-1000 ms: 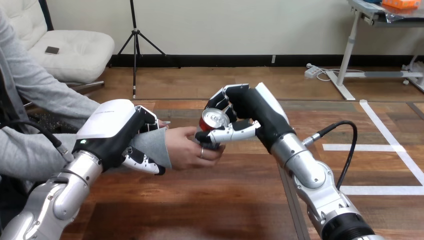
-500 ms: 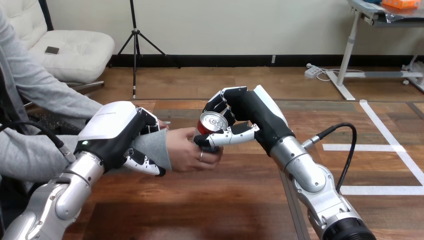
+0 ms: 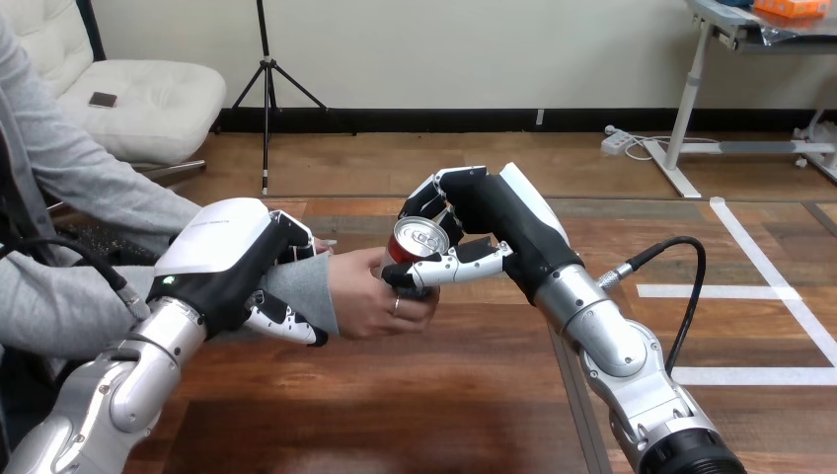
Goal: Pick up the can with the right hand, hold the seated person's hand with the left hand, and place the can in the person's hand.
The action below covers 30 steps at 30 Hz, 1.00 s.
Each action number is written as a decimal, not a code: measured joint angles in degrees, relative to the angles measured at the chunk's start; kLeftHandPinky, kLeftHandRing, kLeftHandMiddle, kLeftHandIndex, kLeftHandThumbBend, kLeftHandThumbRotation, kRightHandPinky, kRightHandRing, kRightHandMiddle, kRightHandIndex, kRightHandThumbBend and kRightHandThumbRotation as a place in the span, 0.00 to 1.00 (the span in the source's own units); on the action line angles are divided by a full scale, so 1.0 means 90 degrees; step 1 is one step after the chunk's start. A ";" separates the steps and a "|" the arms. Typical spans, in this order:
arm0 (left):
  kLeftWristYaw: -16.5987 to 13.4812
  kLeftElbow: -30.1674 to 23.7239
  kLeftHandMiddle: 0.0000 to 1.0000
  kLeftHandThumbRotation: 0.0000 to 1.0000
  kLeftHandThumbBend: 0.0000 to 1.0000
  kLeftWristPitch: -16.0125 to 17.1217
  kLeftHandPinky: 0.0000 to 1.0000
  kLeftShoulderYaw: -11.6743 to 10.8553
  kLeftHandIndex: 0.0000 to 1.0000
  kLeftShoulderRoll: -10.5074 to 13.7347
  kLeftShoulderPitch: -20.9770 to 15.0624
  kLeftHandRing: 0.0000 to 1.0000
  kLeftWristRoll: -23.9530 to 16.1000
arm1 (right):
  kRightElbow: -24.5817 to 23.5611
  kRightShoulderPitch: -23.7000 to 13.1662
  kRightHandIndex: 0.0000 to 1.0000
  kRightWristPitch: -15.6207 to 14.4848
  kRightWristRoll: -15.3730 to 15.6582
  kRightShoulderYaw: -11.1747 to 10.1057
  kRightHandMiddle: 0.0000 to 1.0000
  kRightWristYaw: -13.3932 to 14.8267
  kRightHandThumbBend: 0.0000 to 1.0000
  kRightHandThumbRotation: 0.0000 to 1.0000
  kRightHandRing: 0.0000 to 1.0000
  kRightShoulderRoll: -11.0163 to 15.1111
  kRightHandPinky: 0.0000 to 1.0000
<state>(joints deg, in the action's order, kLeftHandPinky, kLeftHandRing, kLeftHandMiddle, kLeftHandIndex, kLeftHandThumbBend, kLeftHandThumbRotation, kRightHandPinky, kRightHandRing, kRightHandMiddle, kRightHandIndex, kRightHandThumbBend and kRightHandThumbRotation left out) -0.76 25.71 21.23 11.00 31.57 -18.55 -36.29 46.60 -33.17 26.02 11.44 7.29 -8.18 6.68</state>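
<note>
Over the counter's (image 3: 395, 395) middle, the right hand (image 3: 479, 222), still clamped on the can (image 3: 417, 243), is holding it steady in the person's hand (image 3: 367, 296), whose wrist (image 3: 301, 286) the left hand (image 3: 232, 262) grips, so only letting go remains.

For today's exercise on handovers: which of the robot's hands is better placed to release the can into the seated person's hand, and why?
Right. The right hand grips the can, which touches the person's hand. The left hand is curled round the person's wrist, away from the can.

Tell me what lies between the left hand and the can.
In the head view, the person's hand fills that stretch: the left hand grips its wrist, and it touches the can held by the right hand.
</note>
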 measured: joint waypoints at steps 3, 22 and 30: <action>0.0000 0.0000 0.28 0.00 0.73 0.0000 0.18 0.0000 0.28 -0.0001 -0.0008 0.23 0.0001 | -0.0031 0.0000 0.44 -0.0006 0.0000 0.0000 0.43 -0.0015 0.83 0.00 0.38 0.0002 0.34; 0.0044 -0.0059 0.34 0.00 0.74 -0.0054 0.22 -0.0026 0.34 -0.0010 -0.0051 0.28 0.0020 | -0.0612 0.0075 0.56 -0.0532 -0.0264 -0.0069 0.54 -0.0398 0.82 0.17 0.52 0.0014 0.46; 0.0107 -0.0259 0.50 0.14 0.74 -0.0191 0.33 -0.0027 0.50 0.0008 -0.0051 0.43 -0.0078 | -0.0871 0.0157 0.63 -0.0698 -0.0400 -0.0116 0.61 -0.0481 0.83 0.42 0.59 0.0039 0.53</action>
<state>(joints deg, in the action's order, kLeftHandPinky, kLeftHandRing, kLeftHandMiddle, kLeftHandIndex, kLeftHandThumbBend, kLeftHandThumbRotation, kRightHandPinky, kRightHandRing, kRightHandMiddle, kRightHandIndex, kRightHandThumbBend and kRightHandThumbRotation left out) 0.21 23.38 19.51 10.76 31.64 -19.01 -36.99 38.76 -31.76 19.74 7.85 6.25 -12.50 7.03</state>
